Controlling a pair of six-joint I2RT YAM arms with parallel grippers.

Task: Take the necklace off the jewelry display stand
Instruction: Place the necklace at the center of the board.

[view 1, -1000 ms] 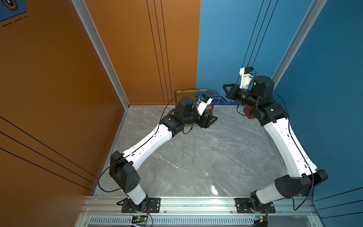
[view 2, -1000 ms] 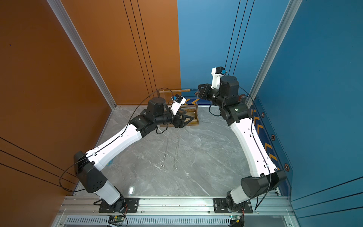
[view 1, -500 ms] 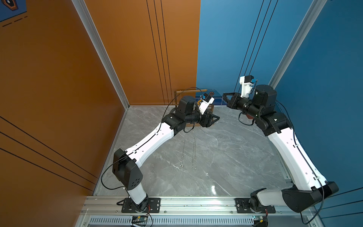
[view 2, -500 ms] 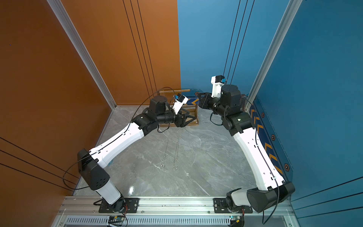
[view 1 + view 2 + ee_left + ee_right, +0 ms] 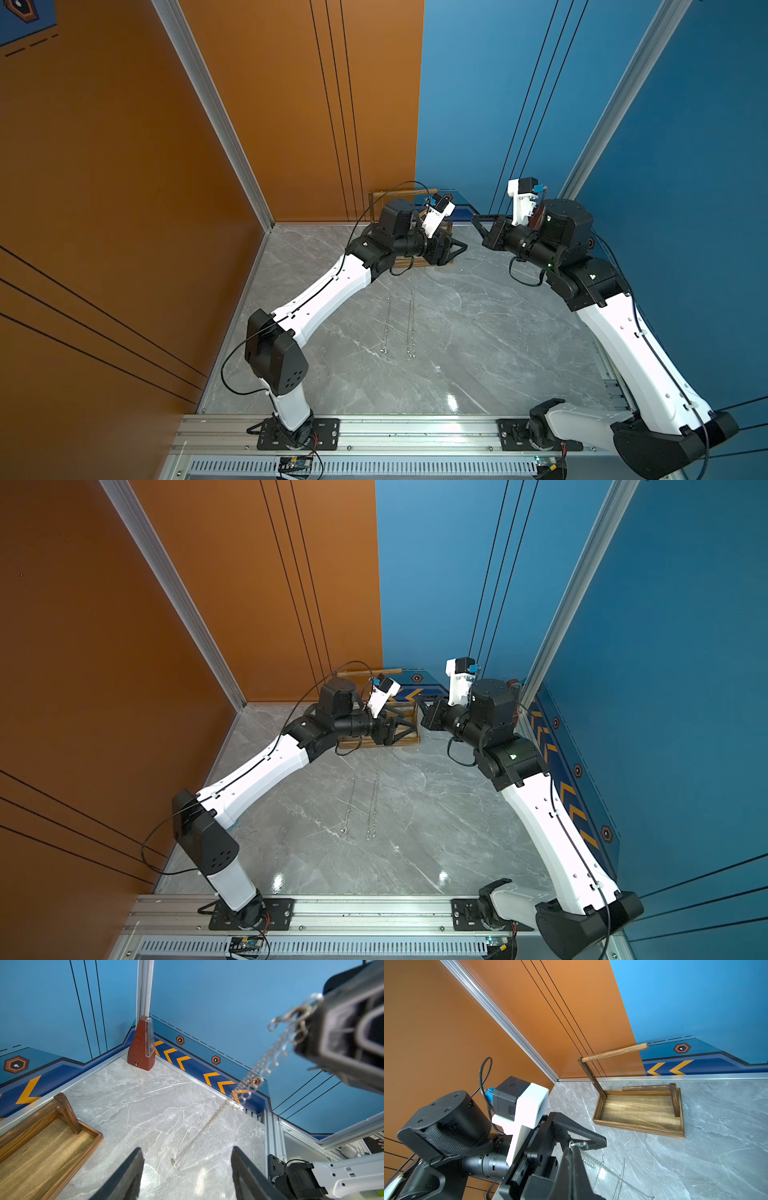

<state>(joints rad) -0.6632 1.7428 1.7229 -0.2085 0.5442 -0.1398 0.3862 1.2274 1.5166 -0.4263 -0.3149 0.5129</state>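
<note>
The necklace (image 5: 259,1066) hangs pinched in the closed right gripper (image 5: 307,1026), dangling before the left gripper (image 5: 186,1150), jaws wide apart, empty. The jewelry display stand (image 5: 637,1127) sits by the back wall (image 5: 374,104).

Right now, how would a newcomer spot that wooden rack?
Find the back wall, where orange meets blue. At its foot is the jewelry display stand: a flat brown tray with a tall post and crossbar, unlike the reddish pyramid in the corner.

site: robot lab test cell | walls: orange panel (image 5: 124,166), blue panel (image 5: 685,145), aluminium frame (image 5: 219,120) | floor (image 5: 478,332): marble-look | rig: left arm (image 5: 320,291), right arm (image 5: 623,345) bolted to front rail (image 5: 415,432) | trim: chevrons (image 5: 29,1089) on skirting
</note>
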